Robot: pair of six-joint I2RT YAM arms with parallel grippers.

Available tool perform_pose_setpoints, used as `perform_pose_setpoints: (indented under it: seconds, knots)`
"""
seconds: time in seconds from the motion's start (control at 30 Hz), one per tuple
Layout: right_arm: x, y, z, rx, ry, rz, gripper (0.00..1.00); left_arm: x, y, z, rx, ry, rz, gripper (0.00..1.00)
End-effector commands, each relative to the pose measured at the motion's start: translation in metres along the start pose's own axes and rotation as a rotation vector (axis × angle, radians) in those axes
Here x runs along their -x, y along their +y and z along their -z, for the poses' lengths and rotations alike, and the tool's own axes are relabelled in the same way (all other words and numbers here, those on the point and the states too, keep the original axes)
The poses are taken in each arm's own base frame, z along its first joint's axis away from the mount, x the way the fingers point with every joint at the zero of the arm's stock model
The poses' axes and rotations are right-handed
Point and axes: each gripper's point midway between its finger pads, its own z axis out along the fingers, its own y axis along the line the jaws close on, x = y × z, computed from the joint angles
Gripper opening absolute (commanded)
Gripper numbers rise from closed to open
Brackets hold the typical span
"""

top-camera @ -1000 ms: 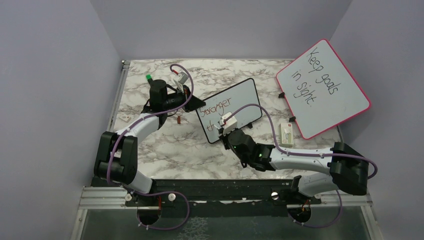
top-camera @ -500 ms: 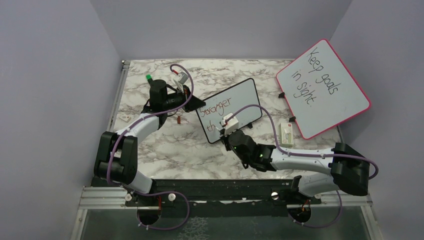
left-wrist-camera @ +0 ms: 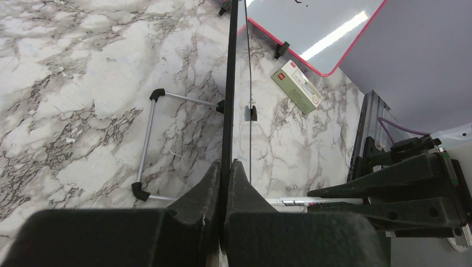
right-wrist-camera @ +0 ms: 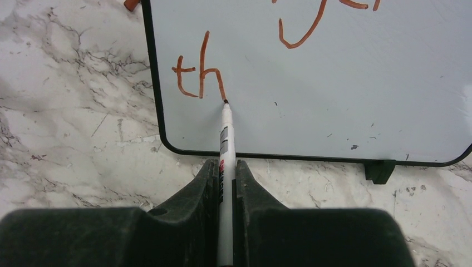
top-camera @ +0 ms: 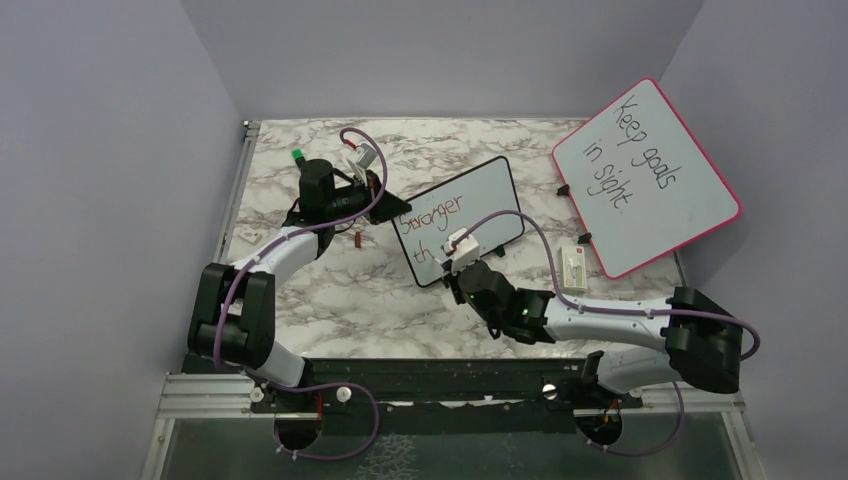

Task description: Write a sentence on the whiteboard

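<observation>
My left gripper (left-wrist-camera: 225,169) clamps the whiteboard (top-camera: 485,203) by its thin framed edge, mid-tabletop; it looks light, rigid, tippy. My right gripper (right-wrist-camera: 225,167) pinches the marker (right-wrist-camera: 225,125), tip touching the sentence (right-wrist-camera: 202,69).

Lab enclosure: lavender walls (top-camera: 100,180), marble-print table (top-camera: 330,300)
</observation>
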Motion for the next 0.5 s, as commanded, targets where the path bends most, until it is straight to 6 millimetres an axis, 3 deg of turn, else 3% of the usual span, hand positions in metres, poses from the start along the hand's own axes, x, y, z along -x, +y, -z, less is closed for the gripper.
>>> perform_pose_setpoints:
  seconds: [0.0, 0.13, 0.47]
  knots:
    - [0.003, -0.006, 0.005, -0.002, -0.009, -0.006, 0.01, -0.03, 0.025, 0.0, 0.113, 0.066, 0.072, 0.0]
    - [0.015, -0.013, 0.009, -0.026, -0.047, -0.008, 0.01, -0.03, 0.025, 0.0, 0.113, 0.066, 0.072, 0.0]
    - [0.022, -0.019, 0.003, -0.056, -0.077, -0.012, 0.01, -0.029, 0.025, 0.0, 0.112, 0.065, 0.072, 0.0]
